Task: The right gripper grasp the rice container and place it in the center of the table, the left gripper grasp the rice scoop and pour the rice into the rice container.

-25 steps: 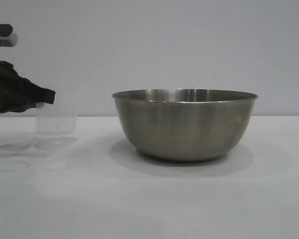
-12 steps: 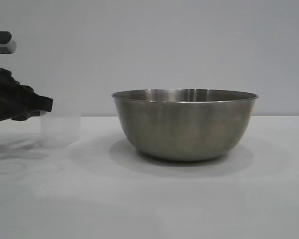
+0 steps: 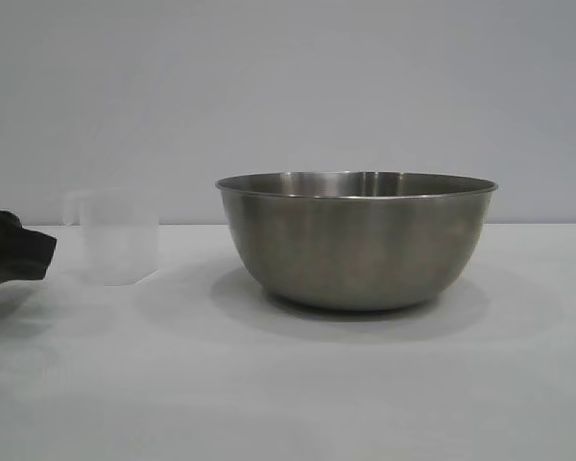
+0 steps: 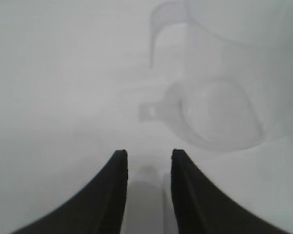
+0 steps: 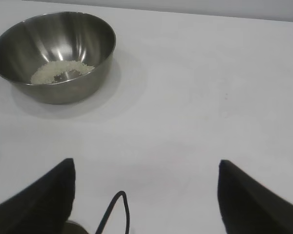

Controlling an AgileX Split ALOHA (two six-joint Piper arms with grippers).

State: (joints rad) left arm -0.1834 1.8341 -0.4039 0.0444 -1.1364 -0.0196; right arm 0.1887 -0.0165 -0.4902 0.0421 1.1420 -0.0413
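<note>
Left gripper [image 3: 24, 254], a black claw with tapering fingers, sits at the far left edge of the exterior view, low over the table [image 3: 288, 384], with only its tip showing. From its own wrist camera the left gripper [image 4: 149, 158] has its two dark fingers [image 4: 107, 195] standing a narrow gap apart, with nothing between them but bare white surface. Just beyond the fingertips, apart from them, stands the rice scoop [image 4: 215, 117], a translucent frosted plastic cup seen partly from above, its small side handle facing toward the claw. In the exterior view the rice scoop [image 3: 115, 237] is upright on the table, free of any grip, a short way to the right of the claw and well to the left of the bowl. At the middle of the table sits the rice container [image 3: 355, 240], a large round stainless-steel bowl with a thin rolled rim, resting on its base. Seen from the right wrist camera, the rice container [image 5: 53, 53] holds the rice [image 5: 61, 72], a shallow pale patch of off-white grains across its bottom. Right gripper [image 5: 146, 165] hangs well away from the bowl over bare table, its fingers spread wide and empty, a black cable [image 5: 115, 214] looping between them.
</note>
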